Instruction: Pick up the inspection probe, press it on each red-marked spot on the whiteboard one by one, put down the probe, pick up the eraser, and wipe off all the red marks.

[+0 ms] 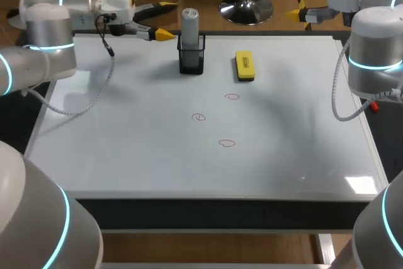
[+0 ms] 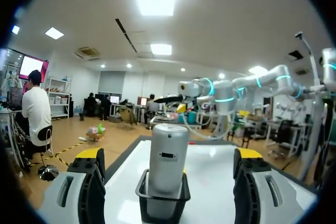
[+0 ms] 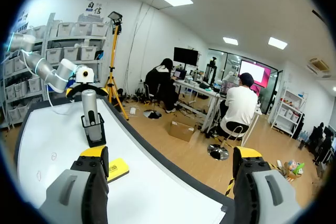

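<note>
The grey cylindrical probe [image 1: 190, 24] stands upright in a black mesh holder [image 1: 191, 60] at the back of the whiteboard [image 1: 126, 149]. A yellow eraser [image 1: 244, 65] lies to its right. Three small red marks [image 1: 232, 97] [image 1: 199, 117] [image 1: 227, 143] sit mid-board. My left gripper [image 1: 166, 20] hovers open just left of the probe, level with its top. From the left wrist, the probe [image 2: 168, 156] is straight ahead of the open left gripper [image 2: 169, 157], untouched. My right gripper [image 1: 296, 12] is beyond the board's back right corner, open and empty [image 3: 170, 153], with the eraser [image 3: 116, 168] well in front of it and to its left.
The whiteboard's dark frame [image 1: 208, 203] borders its front edge. My left arm's cable [image 1: 104, 80] hangs over the board's left part. My right arm's elbow [image 1: 374, 55] stands over the right edge.
</note>
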Controlling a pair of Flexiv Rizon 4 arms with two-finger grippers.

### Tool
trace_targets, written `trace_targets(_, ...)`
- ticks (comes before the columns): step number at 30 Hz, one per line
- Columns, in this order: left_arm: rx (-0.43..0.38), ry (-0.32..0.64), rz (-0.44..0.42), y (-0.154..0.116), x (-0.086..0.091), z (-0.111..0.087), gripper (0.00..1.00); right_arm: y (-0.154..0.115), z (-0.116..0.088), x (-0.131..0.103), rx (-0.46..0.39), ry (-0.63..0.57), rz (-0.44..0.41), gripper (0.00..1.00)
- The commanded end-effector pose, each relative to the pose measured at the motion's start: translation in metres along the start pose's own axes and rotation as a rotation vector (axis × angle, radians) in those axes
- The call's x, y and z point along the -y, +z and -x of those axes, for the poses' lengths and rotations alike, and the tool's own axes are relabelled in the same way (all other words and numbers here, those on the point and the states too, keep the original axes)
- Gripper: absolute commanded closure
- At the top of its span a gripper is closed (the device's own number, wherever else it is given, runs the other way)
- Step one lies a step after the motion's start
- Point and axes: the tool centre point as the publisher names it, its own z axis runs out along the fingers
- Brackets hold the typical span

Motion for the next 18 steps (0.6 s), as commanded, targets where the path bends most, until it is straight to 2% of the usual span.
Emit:
trace_targets(1,-0.051,0.001,-0.001,0.013,-0.005,0.007,0.0,0.0,0.0,0.0,-0.001,0.0,-0.001,0.0)
trace_targets(18,0.03,0.019,0.022,0.045,-0.014,0.007,0.0,0.0,0.0,0.0,-0.001,0.0,-0.001,0.0)
